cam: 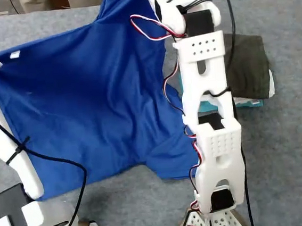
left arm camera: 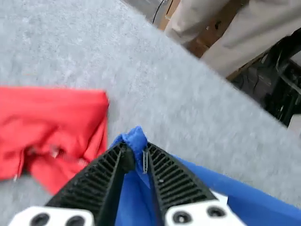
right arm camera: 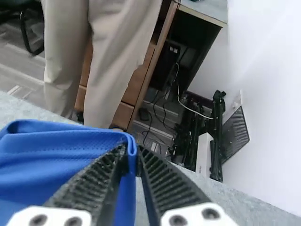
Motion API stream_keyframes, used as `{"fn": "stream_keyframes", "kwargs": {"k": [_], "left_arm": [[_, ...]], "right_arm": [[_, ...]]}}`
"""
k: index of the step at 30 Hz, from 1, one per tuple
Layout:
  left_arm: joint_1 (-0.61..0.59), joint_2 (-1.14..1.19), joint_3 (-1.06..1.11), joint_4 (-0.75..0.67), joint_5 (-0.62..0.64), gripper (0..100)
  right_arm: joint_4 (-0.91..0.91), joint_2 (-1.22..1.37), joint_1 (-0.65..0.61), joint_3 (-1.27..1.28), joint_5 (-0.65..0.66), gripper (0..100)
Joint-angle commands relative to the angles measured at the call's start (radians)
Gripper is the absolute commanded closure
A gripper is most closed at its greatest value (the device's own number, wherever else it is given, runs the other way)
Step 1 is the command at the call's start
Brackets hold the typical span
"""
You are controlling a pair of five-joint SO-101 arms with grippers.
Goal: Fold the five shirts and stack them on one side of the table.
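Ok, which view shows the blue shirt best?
The high view: the blue shirt lies spread over the table, almost whole. The wrist views give small bits of its edge, pinched in the left gripper and the right gripper.

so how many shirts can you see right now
4: the blue shirt spread across the table; a red shirt crumpled near its corner; a dark green shirt folded on a teal shirt. A white edge beneath may be a fifth.

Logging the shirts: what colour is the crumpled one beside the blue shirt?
Red; the crumpled shirt shows best in the left wrist view.
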Motion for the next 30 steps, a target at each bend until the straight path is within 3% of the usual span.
{"fn": "stream_keyframes", "kwargs": {"k": [1, 9, 16, 23, 30], "left_arm": [[0.003, -0.008, -0.055, 0.112, -0.002, 98], [-0.025, -0.012, -0.051, 0.371, -0.003, 98], [-0.023, -0.050, 0.149, 0.391, -0.003, 98], [-0.025, -0.302, 0.505, 0.235, -0.031, 98], [-0.055, -0.590, 0.753, 0.218, -0.080, 98]], "right_arm": [[0.181, -0.016, -0.008, -0.147, 0.000, 99.7], [0.674, -0.008, -0.008, -0.338, 0.161, 99.7], [0.677, -0.077, 0.027, -0.125, 0.190, 99.7], [0.646, -0.306, -0.001, 0.450, 0.193, 99.7], [0.505, -0.581, -0.002, 0.917, 0.198, 99.7]]}}
